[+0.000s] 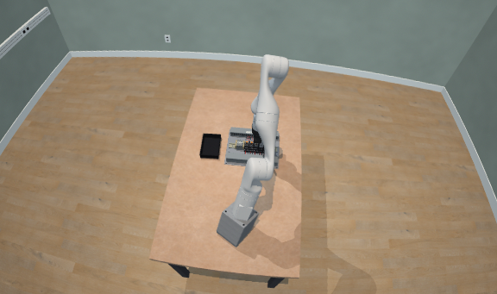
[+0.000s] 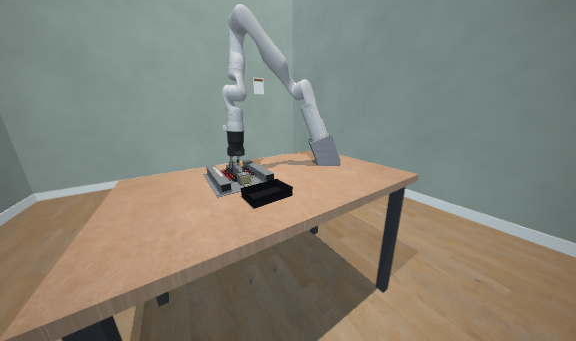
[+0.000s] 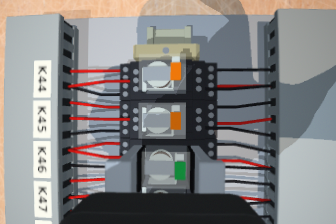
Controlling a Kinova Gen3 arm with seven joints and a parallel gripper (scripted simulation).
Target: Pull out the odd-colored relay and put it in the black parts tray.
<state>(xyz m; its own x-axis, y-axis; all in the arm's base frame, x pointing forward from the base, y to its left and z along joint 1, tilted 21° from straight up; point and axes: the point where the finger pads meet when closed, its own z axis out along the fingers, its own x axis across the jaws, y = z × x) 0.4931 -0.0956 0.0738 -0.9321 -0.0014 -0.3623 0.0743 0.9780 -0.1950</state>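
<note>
My gripper (image 3: 166, 161) (image 2: 236, 162) points down over the relay panel (image 3: 309, 75) (image 2: 218, 179) (image 1: 236, 159) and is shut on the relay with the green button (image 3: 180, 171), one finger on each side. That relay is in the row beside label K46. Whether it is still fully seated in its socket cannot be told. Two relays with orange buttons, the K44 relay (image 3: 159, 75) and the K45 relay (image 3: 159, 121), sit in their sockets. The other relays are hidden under the gripper. The panel looks flat on the table. The black parts tray (image 1: 210, 157) (image 2: 272, 198) is empty.
Grey wire ducts run along both sides of the relay row, with red and black wires between. A beige end block (image 3: 139, 51) closes the row. The tray stands beside the panel, a small gap to its left in the top view. The arm hides part of the panel there.
</note>
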